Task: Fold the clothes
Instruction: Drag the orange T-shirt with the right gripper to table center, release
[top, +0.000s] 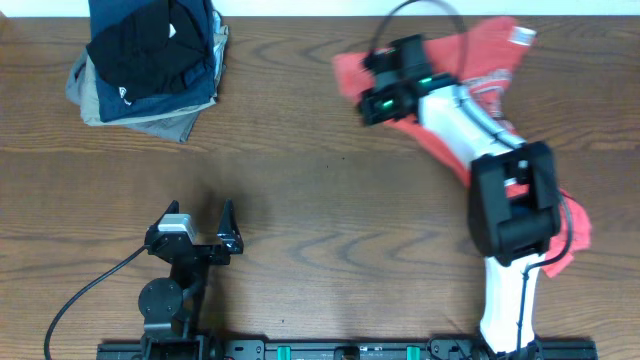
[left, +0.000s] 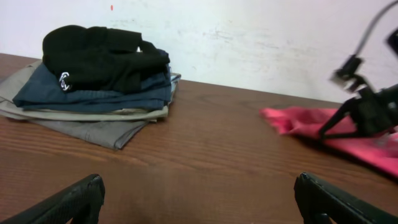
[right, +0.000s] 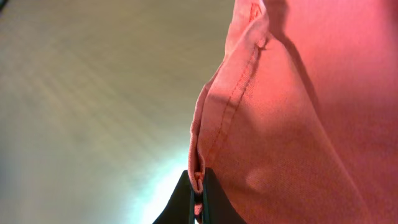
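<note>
Dark wood-grain table (top: 320, 180), scuffed white wall (left: 249, 37) behind, even light

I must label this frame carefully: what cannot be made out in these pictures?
Overhead: the right arm covers the middle of the T-shirt; its lettering is unreadable.
Overhead: the top edge cuts off the stack of folded garments.
Right wrist: the right pincer, shut on the hem, shows only its tips; the table is blurred.
Left wrist: the bottom edge cuts off the open left pincer.
</note>
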